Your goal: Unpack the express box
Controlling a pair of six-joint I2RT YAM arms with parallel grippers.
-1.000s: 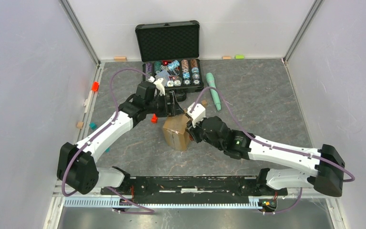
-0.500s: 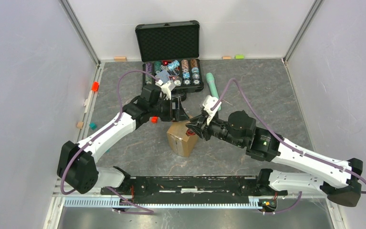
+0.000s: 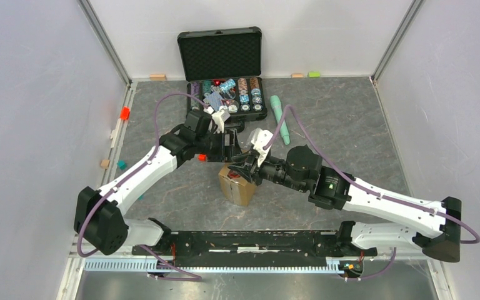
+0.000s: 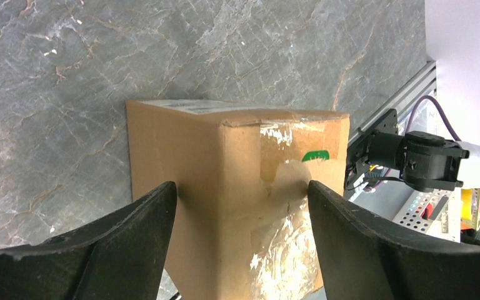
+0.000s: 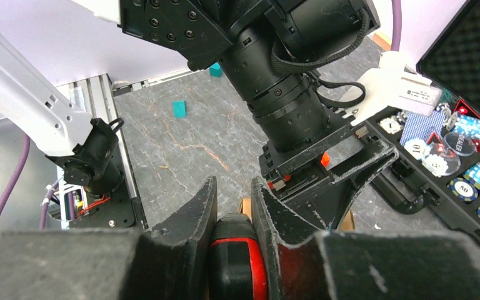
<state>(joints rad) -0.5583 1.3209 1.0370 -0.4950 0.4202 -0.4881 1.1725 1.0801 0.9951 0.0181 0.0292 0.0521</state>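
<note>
pale lavender walls [image 3: 31,94] enclose a grey marbled tabletop [image 3: 350,119], evenly lit

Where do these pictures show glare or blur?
Left wrist view: white glare on the tape of the express box; right wrist view: the near fingers and the red-and-black object are blurred; top view: even light, sharp.

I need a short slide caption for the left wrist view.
Open left gripper framing the taped express box.
</note>
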